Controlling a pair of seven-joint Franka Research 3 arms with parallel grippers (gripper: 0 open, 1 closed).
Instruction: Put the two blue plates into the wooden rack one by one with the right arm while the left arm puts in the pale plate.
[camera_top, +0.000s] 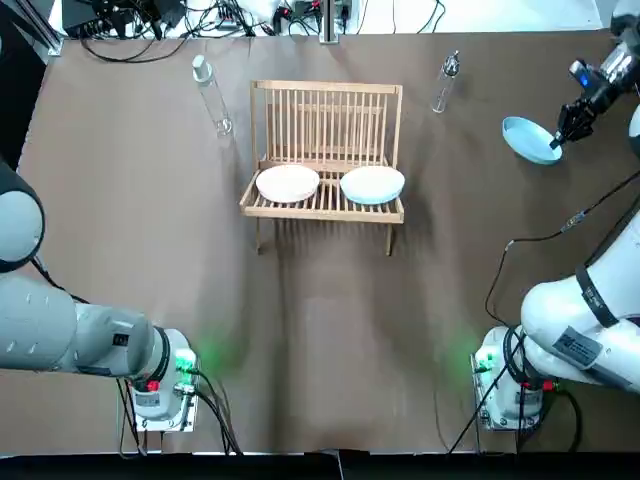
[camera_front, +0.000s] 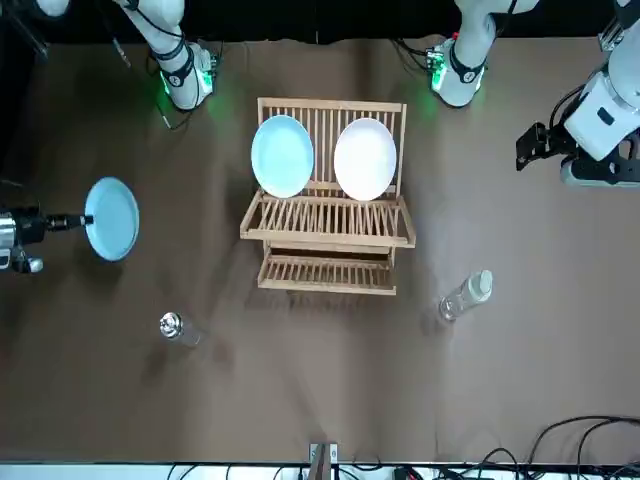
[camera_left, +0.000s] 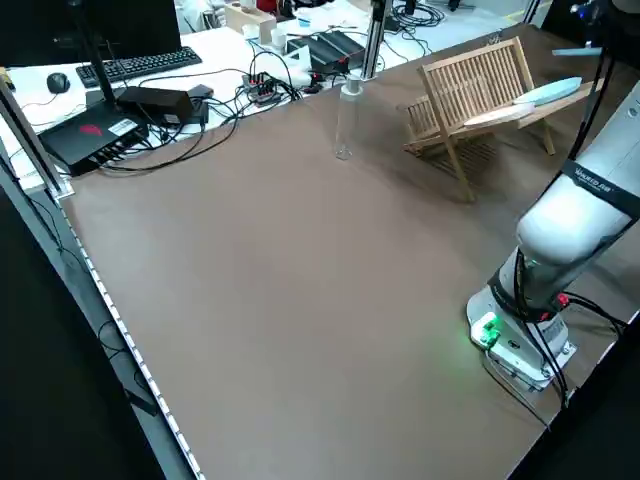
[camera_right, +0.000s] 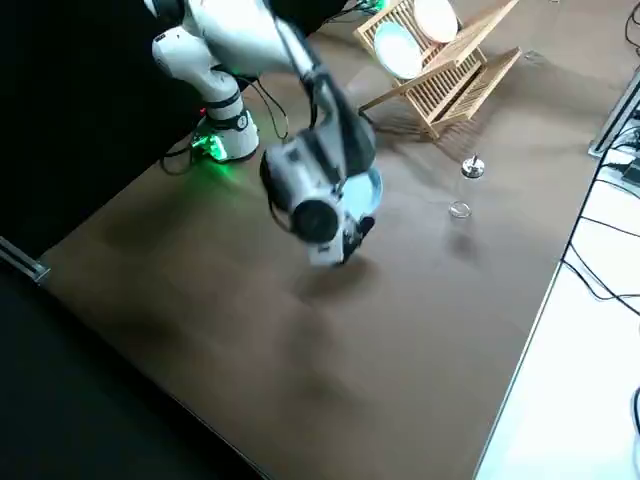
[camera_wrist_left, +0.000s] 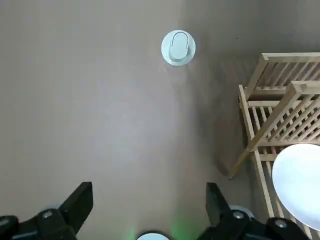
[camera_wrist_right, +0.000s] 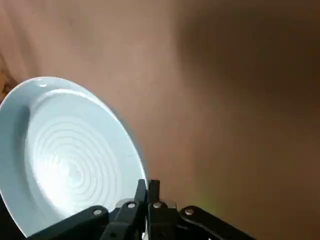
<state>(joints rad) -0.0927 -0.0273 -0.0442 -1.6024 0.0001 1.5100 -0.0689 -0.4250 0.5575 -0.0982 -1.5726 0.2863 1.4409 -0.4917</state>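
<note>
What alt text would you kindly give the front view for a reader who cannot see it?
The right gripper holds a blue plate by its rim, apart from the wooden rack. A second blue plate and a pale plate stand in the rack; the left gripper hangs open at right.

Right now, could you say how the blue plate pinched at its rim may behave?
The blue plate looks rigid and glossy, so probably slick. The right hand, at the table's right side, pinches only its rim, so it may pivot or slip. Probably breakable.
</note>
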